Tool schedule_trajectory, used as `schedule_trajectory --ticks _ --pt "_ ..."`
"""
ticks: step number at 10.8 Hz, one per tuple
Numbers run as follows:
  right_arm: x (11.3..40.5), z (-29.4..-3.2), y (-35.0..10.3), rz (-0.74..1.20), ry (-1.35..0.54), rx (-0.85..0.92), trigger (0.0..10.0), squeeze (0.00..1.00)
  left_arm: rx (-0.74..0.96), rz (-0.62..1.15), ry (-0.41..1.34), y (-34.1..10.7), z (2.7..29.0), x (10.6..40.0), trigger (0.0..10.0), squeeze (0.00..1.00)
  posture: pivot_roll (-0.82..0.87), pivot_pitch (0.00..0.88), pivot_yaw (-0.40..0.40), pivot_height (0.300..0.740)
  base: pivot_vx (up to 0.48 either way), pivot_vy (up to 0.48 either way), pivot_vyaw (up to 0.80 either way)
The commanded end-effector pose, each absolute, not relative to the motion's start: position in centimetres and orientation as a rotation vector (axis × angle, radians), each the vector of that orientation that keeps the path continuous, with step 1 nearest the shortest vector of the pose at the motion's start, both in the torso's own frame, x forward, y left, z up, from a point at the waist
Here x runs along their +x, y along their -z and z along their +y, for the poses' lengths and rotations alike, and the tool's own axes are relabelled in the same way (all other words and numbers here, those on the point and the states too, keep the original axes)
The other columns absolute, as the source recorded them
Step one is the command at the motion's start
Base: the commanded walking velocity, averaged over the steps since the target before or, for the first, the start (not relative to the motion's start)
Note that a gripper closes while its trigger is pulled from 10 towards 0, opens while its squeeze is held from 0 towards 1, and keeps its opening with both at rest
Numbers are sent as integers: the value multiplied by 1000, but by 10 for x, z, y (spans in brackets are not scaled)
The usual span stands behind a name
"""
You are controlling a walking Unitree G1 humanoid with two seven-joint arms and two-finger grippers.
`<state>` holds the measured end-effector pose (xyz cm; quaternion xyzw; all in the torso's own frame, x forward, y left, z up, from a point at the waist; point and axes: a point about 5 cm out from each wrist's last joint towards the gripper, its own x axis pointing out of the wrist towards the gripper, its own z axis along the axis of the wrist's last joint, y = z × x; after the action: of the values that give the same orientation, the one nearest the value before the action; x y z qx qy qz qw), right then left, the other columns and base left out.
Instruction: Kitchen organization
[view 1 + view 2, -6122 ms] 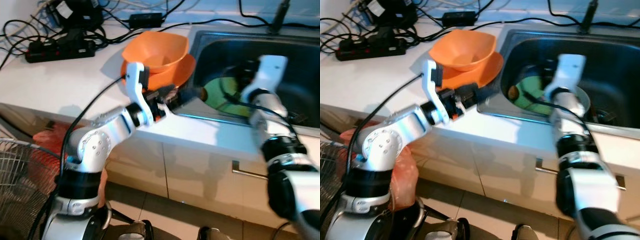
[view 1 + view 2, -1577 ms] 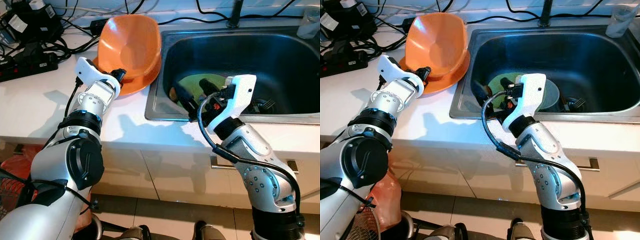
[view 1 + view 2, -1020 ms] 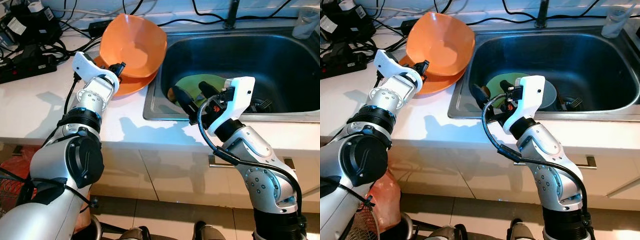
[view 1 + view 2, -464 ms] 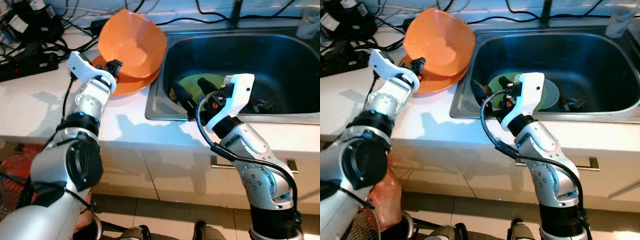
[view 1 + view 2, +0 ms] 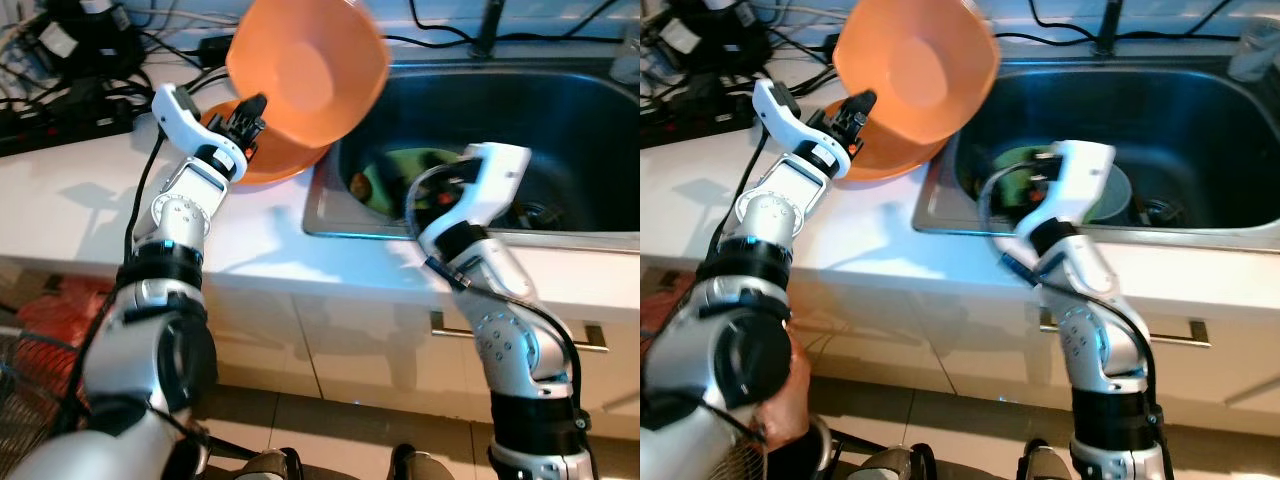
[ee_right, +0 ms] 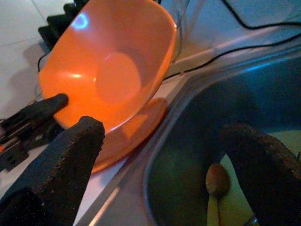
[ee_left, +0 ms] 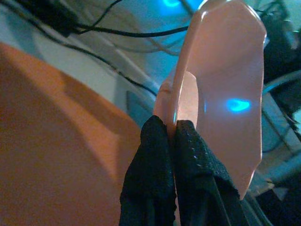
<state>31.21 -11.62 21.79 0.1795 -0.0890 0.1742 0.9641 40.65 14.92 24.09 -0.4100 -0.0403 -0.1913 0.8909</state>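
Orange bowl [image 5: 305, 68]: lifted, tilted, above orange plate [image 5: 262, 165] on counter [image 5: 80, 190]; rim pinched by left gripper [image 5: 247, 120]. Right gripper [image 6: 160, 155]: spread wide, empty, over sink [image 5: 600, 215]. Green plate [image 5: 412, 165], spoon [image 6: 217, 181] unsorted in sink. Est. early stage.

I have the sink [image 5: 560, 90] to my right, sunk into the table [image 5: 70, 190]. On the table just left of the sink lies a plate [image 5: 890, 160], and above it my left gripper [image 5: 250, 112] holds a tilted bowl [image 5: 310, 70] by its rim. Cables [image 5: 70, 60] lie behind on the left. Inside the sink, my right gripper [image 6: 155, 155] hangs over a dish [image 5: 415, 165].
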Motion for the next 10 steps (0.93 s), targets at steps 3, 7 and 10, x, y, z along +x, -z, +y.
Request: schedule_trajectory --ticks 3,7,10 --pt "318 -119 -224 -224 -320 366 10000 510 -828 -140 531 -258 137 392 0 0 -42 103 116 740 0 0 0" --pt "326 -130 -234 -288 -271 388 10000 0 -811 -109 661 -253 116 373 0 0 -43 98 111 740 0 0 0" --pt "334 -132 -240 -302 -262 440 10000 0 -820 -108 725 -258 110 364 0 0 -40 102 112 740 0 0 0"
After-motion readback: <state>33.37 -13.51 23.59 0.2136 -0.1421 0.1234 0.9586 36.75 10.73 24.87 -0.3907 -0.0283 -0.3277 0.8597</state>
